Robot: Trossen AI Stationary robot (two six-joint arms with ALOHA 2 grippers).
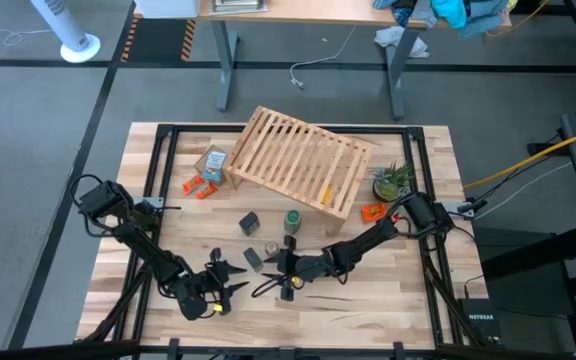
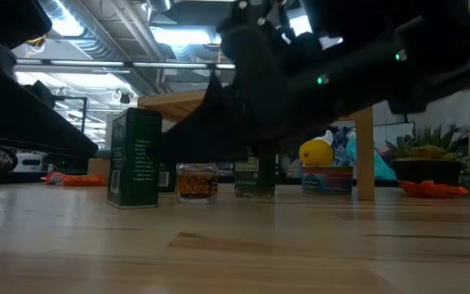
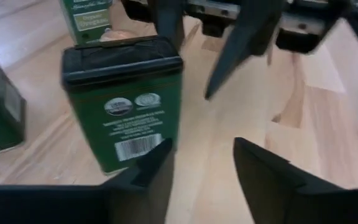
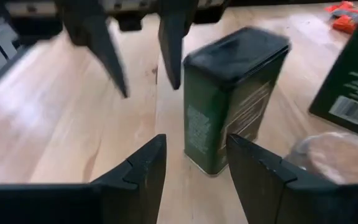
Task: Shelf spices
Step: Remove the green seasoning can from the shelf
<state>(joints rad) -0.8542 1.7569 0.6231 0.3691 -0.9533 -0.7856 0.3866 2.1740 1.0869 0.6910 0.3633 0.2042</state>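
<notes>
Flanking spice tin [image 1: 253, 259] | left tool [image 1: 231, 280], right tool [image 1: 284, 272]: both part-open, empty | bare tabletop [image 1: 388, 300] nearside

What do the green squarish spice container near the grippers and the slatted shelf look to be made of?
The green spice tin looks like painted metal with a dark lid, possibly plastic: crisp square edges, a soft sheen, printing and a barcode straight on its face. The shelf appears to be pale unfinished wood: light parallel slats, matte, no gloss.

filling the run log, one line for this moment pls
left gripper: open, empty, beside green tin | right gripper: open, facing same tin | shelf: no jars
</notes>
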